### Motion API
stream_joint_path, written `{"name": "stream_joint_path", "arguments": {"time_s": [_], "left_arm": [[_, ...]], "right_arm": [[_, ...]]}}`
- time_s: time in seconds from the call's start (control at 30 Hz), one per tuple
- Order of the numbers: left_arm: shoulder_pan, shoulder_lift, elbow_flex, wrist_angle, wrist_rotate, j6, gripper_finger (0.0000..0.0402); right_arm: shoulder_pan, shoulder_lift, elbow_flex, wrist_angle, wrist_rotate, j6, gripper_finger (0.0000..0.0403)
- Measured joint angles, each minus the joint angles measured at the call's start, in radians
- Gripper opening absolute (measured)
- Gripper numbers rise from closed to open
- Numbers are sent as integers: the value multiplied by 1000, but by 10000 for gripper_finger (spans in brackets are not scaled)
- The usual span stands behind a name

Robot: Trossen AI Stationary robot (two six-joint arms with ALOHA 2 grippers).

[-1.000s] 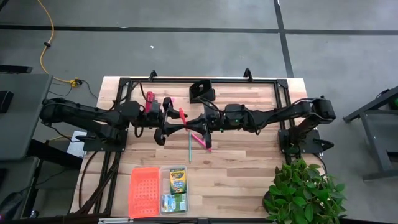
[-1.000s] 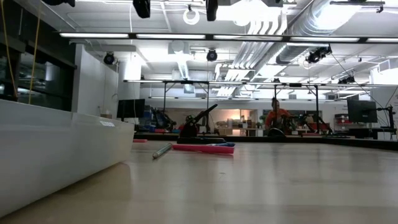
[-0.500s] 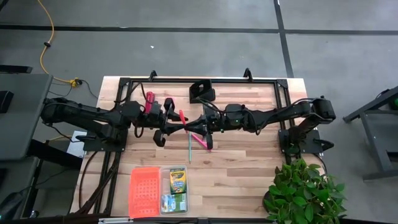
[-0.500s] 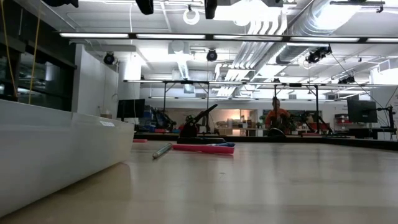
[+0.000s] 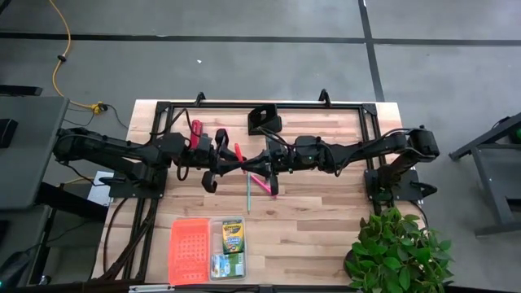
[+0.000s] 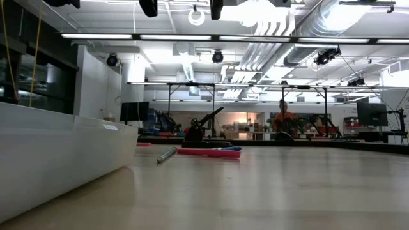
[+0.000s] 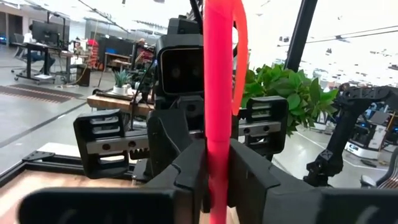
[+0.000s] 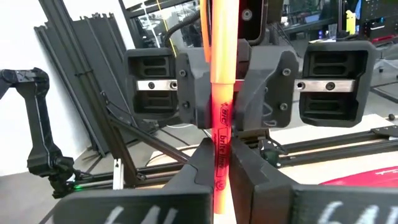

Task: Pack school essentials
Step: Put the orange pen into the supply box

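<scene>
At the near edge of your table (image 5: 326,220), left of centre, sits a clear bin (image 5: 229,247) with the yellow-green crayon box (image 5: 233,236) in its far half and a small green-and-white box (image 5: 227,262) in its near half; an orange perforated lid (image 5: 189,249) lies just left of it, touching its side. A potted plant (image 5: 399,248) fills the near right corner. Farther in, at mid-table, a thin green pencil (image 5: 248,194) lies pointing near to far, with a pink pen (image 5: 262,183) slanted just right of it. Above these, your two arms meet over the centre. The left gripper (image 7: 214,177) has its fingers pressed against the sides of an upright red pen (image 7: 217,93), and the right gripper (image 8: 222,180), facing it, is clamped on the same pen, which shows orange-red with printed lettering in its own camera. At the far edge, near the middle, stands a black block (image 5: 263,120).
</scene>
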Motion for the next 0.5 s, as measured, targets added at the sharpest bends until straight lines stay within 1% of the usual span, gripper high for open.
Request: {"name": "stream_joint_path", "arguments": {"time_s": [0.1,0.2,0.4,0.5], "left_arm": [[0,0,0,0,2,-1,31],[0,0,0,0,3,-1,13],[4,0,0,-4,12,0,17],[15,-11,0,-42,22,0,20]], "right_arm": [[0,0,0,0,-1,-3,1],[0,0,0,0,-1,-3,9],[0,0,0,-5,2,-1,47],[0,-10,0,-59,39,0,73]]}}
